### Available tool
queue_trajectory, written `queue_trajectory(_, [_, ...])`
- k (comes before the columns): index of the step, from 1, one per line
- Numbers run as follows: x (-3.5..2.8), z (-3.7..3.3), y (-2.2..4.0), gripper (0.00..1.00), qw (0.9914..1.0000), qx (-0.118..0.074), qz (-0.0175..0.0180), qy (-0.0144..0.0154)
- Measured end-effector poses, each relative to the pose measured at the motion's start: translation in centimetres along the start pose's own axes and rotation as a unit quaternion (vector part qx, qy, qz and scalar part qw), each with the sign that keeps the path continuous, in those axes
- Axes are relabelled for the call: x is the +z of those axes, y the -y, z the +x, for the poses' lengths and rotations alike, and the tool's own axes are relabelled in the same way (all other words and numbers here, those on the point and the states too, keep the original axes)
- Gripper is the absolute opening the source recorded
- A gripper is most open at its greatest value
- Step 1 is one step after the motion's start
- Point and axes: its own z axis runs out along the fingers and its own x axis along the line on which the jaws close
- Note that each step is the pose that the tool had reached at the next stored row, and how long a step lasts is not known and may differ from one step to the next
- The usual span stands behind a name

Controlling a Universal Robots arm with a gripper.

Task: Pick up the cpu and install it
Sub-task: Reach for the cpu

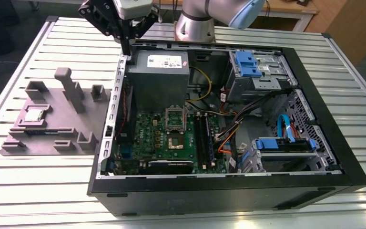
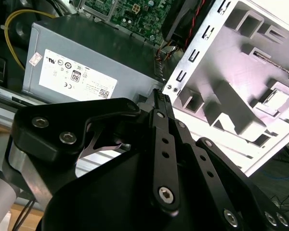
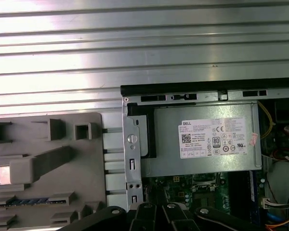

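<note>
Gripper [image 1: 126, 47] is hanging over the PC case [image 1: 234, 195] wall beside the power supply [image 1: 160, 81], fingers pinched together and carrying nothing. I'd say it's needing to open up and come down square on the cpu [image 1: 34, 114], which is sitting in the grey fixture tray [image 1: 49, 140], outside the case and well off toward the exterior view's left.

cpu [image 1: 34, 115] on holder [image 1: 65, 129] | holder beside computer case [image 1: 234, 196] | both on table [image 1: 43, 191]

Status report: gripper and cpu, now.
Gripper shut, holding nothing, over case edge by power supply. Cpu lies in grey fixture, outside case. Nothing on top of it.
</note>
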Motion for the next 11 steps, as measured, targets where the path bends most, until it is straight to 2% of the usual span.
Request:
queue_trajectory(8, [0.01, 0.15, 0.01, 0.11, 1.0, 0.0, 0.0, 0.0])
queue_trajectory(10, [0.14, 0.92, 0.08, 0.11, 1.0, 0.0, 0.0, 0.0])
queue_trajectory(11, [0.14, 0.94, 0.08, 0.11, 1.0, 0.0, 0.0, 0.0])
